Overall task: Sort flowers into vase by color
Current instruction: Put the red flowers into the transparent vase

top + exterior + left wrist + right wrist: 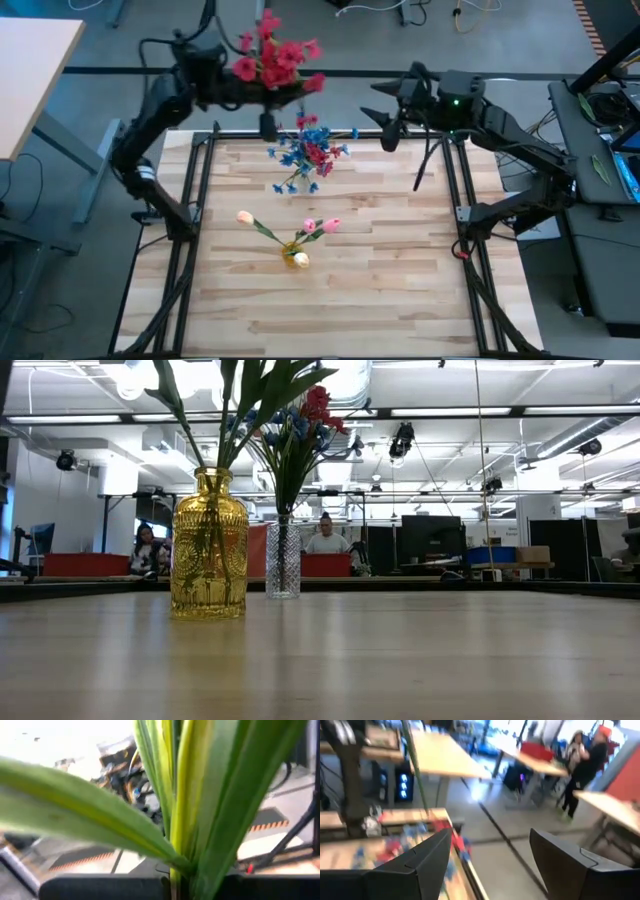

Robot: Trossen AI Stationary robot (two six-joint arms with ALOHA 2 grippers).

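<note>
Two vases stand on the table (400,300): a clear vase (283,568) near the middle of the far edge, already holding blue flowers (296,155) with a red flower (316,152) among them, and a yellow vase (294,256) at the centre with pink and cream tulips (322,226) leaning out to either side.

The red bunch (275,62) is the thing in play. The left gripper (262,97) is shut on its stem; the left wrist view is filled with green leaves and stalk running away from the fingers, which confirms a grip low on the stem. The blossoms hang in the air beyond the far edge, left of the middle, higher than anything on the table.

What the next move turns on, as I judge it, is how this bunch lies relative to the clear vase. The vase mouth is just inside the far edge, a little toward the right and toward the table centre from the left gripper. The stem's long axis runs roughly from the blossoms down toward the table, so its lower end points generally at the vase but is not yet over it. The exact tilt cannot be read.

The right gripper (392,115) hangs beyond the far edge, a little right of the middle, with its fingers apart and nothing between them. It is near the clear vase too, but the left arm is the one carrying the bunch.
</note>
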